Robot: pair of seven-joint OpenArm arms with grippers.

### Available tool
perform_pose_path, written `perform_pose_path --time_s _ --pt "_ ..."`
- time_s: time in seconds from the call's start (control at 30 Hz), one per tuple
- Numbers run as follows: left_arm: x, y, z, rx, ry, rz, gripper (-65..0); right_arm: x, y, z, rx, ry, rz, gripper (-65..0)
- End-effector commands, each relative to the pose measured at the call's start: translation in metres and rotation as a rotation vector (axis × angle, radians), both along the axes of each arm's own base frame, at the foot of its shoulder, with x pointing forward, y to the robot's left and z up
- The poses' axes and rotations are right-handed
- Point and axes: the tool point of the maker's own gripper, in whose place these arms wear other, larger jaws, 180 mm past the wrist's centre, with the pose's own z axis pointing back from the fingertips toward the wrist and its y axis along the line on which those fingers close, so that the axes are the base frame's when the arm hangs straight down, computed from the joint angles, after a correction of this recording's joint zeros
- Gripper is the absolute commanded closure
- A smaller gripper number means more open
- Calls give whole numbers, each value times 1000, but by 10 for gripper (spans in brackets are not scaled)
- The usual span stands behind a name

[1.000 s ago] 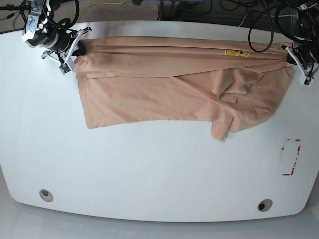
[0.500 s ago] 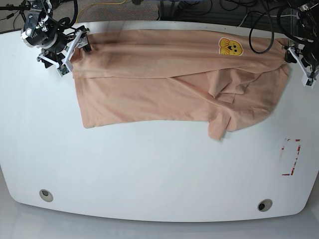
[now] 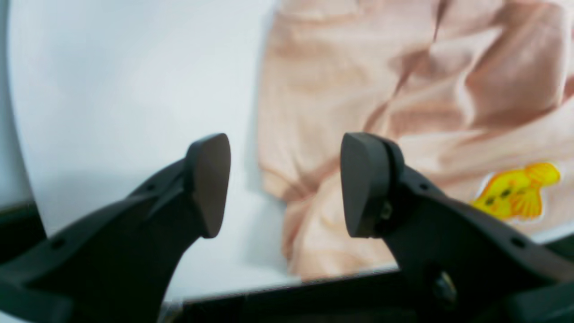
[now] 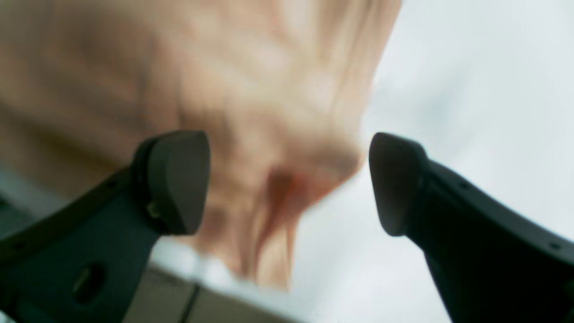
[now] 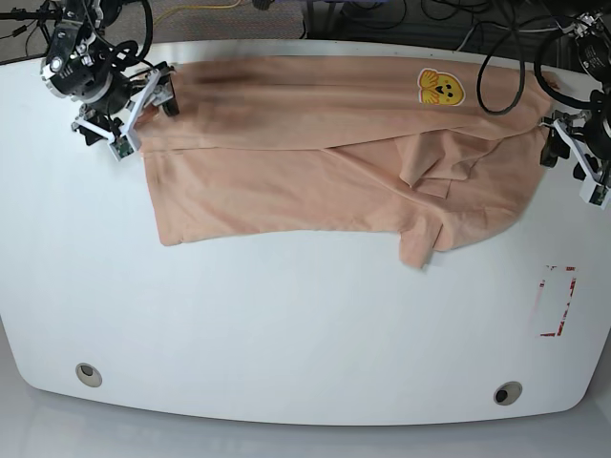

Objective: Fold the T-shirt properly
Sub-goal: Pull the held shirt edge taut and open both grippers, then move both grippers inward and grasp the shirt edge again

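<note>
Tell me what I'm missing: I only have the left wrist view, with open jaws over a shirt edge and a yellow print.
Observer: The right gripper is open too; nothing sits between its fingers.
Operator: Report how the T-shirt lies.
Observer: The T-shirt is spread along the far side of the table, a sleeve folded toward the near side.
Operator: Place my arm.
Observer: In the base view, the left gripper sits at the shirt's right edge, apart from the yellow emblem.
</note>
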Motion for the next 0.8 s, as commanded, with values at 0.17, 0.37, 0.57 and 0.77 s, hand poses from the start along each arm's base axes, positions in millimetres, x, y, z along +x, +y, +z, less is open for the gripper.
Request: perform_pose_path --time_s 0.17,0.37,0.57,0.77 --pt "-18 -4 -29 66 117 3 -296 22 25 12 88 -93 -18 -382" --pt "-51 2 -62 143 248 29 -153 14 30 0 116 -56 -43 -179" --pt "-73 7 -94 145 329 48 -113 -4 9 -30 21 52 -76 -48" --pt "-85 9 -117 100 383 72 -113 -6 -5 -55 -9 99 -109 -49"
